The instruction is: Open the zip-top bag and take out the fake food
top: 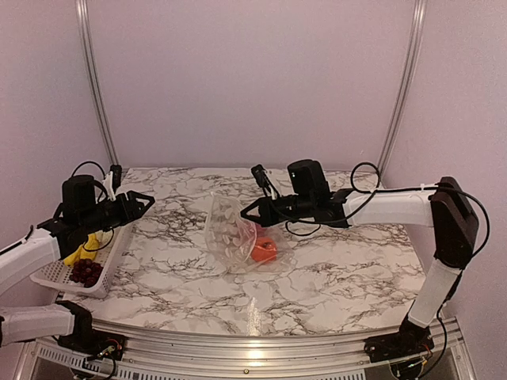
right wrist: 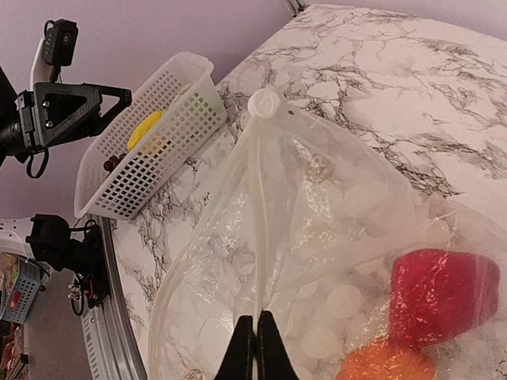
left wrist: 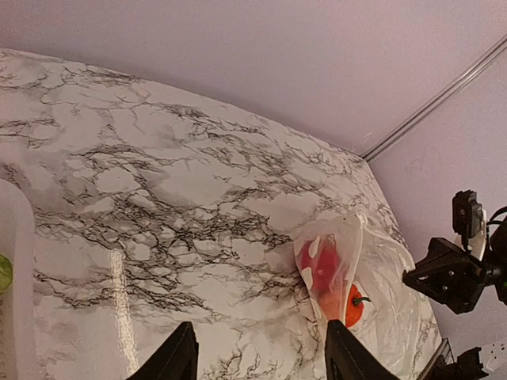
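The zip-top bag (top: 234, 237) lies near the centre of the marble table (top: 333, 277), its upper edge lifted off the surface and its lower part resting on it. The right gripper (top: 247, 212) is closed on that upper edge, with the fingertips pinched together on the plastic. Inside, at the low end, a red round piece (right wrist: 444, 293) sits just beside a small orange piece (right wrist: 388, 366). Well apart to the left stands the white lattice basket (top: 55, 273), holding a yellow banana piece (top: 83, 252) and a dark grape bunch (top: 85, 271). The left gripper (top: 146, 203) hangs above the basket's far end, jaws spread and empty, pointing toward the bag. Nothing stands between it and the bag. The left arm covers part of the basket from above, and the left wrist view cuts the basket off at its edge. Pale round shapes show through the crinkled plastic but cannot be identified. In the top view the bag's long axis runs from far-left to near-right. In the right wrist view its zip strip leads from the fingertips toward the basket.
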### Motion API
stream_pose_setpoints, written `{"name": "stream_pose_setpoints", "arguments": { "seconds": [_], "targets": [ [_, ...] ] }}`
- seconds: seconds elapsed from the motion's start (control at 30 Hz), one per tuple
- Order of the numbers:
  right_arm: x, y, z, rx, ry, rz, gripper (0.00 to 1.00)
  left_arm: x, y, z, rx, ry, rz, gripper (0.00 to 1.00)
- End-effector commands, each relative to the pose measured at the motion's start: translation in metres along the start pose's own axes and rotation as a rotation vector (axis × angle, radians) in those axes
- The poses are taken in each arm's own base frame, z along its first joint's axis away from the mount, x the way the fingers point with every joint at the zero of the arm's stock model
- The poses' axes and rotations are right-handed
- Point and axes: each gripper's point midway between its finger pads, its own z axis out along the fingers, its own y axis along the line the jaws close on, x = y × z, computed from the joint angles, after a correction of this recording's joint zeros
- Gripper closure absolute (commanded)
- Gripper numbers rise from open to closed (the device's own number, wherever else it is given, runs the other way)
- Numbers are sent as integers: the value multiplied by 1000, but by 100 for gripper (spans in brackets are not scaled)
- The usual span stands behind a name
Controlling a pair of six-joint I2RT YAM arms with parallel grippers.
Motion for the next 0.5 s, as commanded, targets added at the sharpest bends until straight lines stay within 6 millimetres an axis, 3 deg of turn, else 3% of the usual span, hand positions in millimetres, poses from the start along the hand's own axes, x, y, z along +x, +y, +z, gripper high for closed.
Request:
{"name": "stream_pose_setpoints", "arguments": {
  "seconds": [0.0,0.2,0.47],
  "targets": [
    [-9,19,13,-40,0,-29,100,13,-54,11,178,30,68,46],
    [-17,36,22,-64,-7,-39,100,46,-98,37,281,135,110,51],
    [-25,51,29,-90,-20,-37,100,95,-133,72,373,261,120,60]
  ]
}}
